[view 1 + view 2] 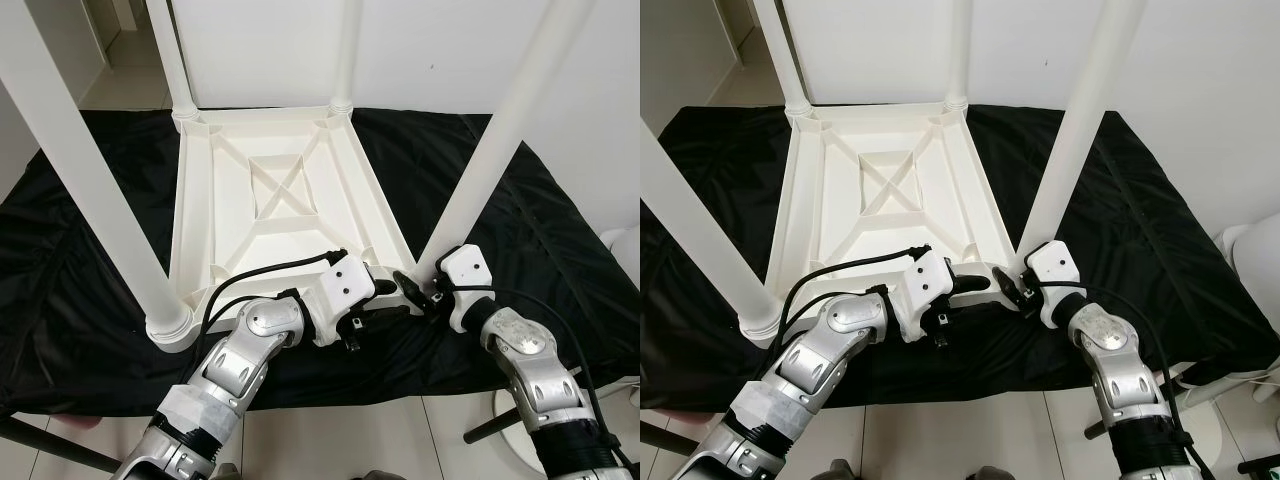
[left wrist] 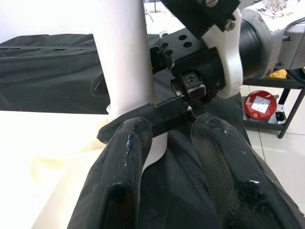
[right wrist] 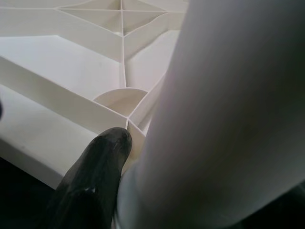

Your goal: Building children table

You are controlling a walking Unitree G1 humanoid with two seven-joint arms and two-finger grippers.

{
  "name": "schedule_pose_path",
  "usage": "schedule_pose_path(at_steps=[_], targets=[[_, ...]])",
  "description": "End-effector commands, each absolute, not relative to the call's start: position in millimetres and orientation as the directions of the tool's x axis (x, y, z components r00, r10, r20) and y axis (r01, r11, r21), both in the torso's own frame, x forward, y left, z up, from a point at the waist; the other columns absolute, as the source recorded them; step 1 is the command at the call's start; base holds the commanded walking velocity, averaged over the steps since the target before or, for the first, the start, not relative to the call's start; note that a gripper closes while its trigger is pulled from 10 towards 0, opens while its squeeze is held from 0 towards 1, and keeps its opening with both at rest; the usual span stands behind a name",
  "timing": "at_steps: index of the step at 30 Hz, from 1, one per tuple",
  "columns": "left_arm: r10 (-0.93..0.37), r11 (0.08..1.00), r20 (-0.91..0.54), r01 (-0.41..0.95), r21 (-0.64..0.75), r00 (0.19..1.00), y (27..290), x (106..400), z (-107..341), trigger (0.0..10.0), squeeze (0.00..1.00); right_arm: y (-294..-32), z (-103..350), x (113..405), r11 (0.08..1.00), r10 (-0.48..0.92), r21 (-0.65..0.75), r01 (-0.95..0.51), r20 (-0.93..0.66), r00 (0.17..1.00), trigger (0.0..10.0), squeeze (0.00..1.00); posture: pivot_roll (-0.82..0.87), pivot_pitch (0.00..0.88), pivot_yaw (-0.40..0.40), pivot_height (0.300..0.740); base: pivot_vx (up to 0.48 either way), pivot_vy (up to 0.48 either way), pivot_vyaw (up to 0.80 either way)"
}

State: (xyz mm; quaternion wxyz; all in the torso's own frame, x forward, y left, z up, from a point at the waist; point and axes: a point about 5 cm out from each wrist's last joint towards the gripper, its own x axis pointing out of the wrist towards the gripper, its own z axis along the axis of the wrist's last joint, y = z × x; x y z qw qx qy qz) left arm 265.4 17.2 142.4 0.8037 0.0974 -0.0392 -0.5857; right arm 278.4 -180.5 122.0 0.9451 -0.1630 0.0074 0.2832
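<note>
Your right gripper (image 1: 425,292) clamps the base of the near-right leg (image 1: 490,165), lower right of centre. Left gripper (image 1: 400,292), narrowly open, sits just beside it. Tabletop (image 1: 270,195) lies inverted on the black cloth (image 1: 90,200). Press the leg straight into its socket; avoid tilting.

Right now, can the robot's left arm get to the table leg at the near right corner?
Probably yes. The left gripper is already beside the base of the near right leg, only a finger of the right gripper lies between, and the right gripper is at that same leg.
</note>
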Motion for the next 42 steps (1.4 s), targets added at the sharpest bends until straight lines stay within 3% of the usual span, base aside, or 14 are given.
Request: schedule_pose_path(at_steps=[1,13,14,19,22,27,31,35,37,42], targets=[[-0.946,0.3,-0.061,0.93,0.211,0.319,16.7,266.8,141.8,10.0,0.0,-177.4,109.5,271.2,0.77,0.557,-0.272,-0.577,-0.154,0.816,0.0,0.0,-0.02,0.0,-0.017,0.74,0.0,0.0,0.0],[-0.949,0.288,-0.064,0.934,0.211,0.307,15.5,265.4,140.9,10.0,0.0,-174.1,109.2,268.0,0.832,0.509,-0.198,-0.518,-0.098,0.855,0.0,0.0,-0.02,0.0,-0.015,0.74,0.0,0.0,0.0],[-0.95,0.286,-0.064,0.935,0.211,0.305,15.1,265.1,140.6,10.0,0.0,-175.1,110.1,270.6,0.868,0.45,-0.193,-0.458,-0.087,0.889,10.0,0.0,-0.02,0.0,-0.017,0.74,0.0,0.0,0.0],[-0.951,0.282,-0.065,0.936,0.211,0.302,14.4,264.4,140.0,10.0,0.0,-173.6,112.9,273.9,0.93,0.334,-0.14,-0.339,-0.057,0.941,10.0,0.0,-0.03,0.0,-0.02,0.74,0.0,0.0,0.0],[-0.952,0.28,-0.064,0.937,0.209,0.299,13.8,263.7,139.4,10.0,0.0,-161.3,116.0,272.2,0.969,0.246,-0.031,-0.246,-0.013,0.969,10.0,0.0,-0.03,0.0,-0.025,0.74,0.0,0.0,0.0],[-0.952,0.28,-0.062,0.937,0.209,0.299,12.9,263.9,139.3,10.0,0.0,-149.9,116.7,271.3,0.988,0.104,0.116,-0.104,0.007,0.995,10.0,0.0,-0.03,0.0,-0.029,0.74,0.0,0.0,0.0],[-0.952,0.281,-0.061,0.937,0.209,0.299,12.6,264.0,139.4,10.0,0.0,-147.1,116.3,271.0,0.987,0.06,0.149,-0.06,0.008,0.998,10.0,0.0,-0.03,0.0,-0.028,0.74,0.0,0.0,0.0],[-0.953,0.28,-0.06,0.937,0.211,0.298,12.8,264.1,139.5,10.0,0.0,-132.5,110.0,270.3,0.993,-0.081,0.086,0.082,-0.017,0.997,10.0,0.0,-0.03,0.0,-0.026,0.74,0.0,0.0,0.0],[-0.953,0.278,-0.061,0.937,0.211,0.297,12.9,263.9,139.5,10.0,0.0,-120.8,108.7,270.3,0.995,-0.091,0.04,0.092,-0.024,0.996,10.0,0.0,-0.02,0.0,-0.027,0.74,0.0,0.0,0.0],[-0.953,0.278,-0.063,0.938,0.209,0.296,13.3,263.2,138.8,10.0,0.0,-120.0,111.7,269.2,0.995,-0.099,0.019,0.099,-0.013,0.995,10.0,0.0,-0.02,0.0,-0.026,0.74,0.0,0.0,0.0]])
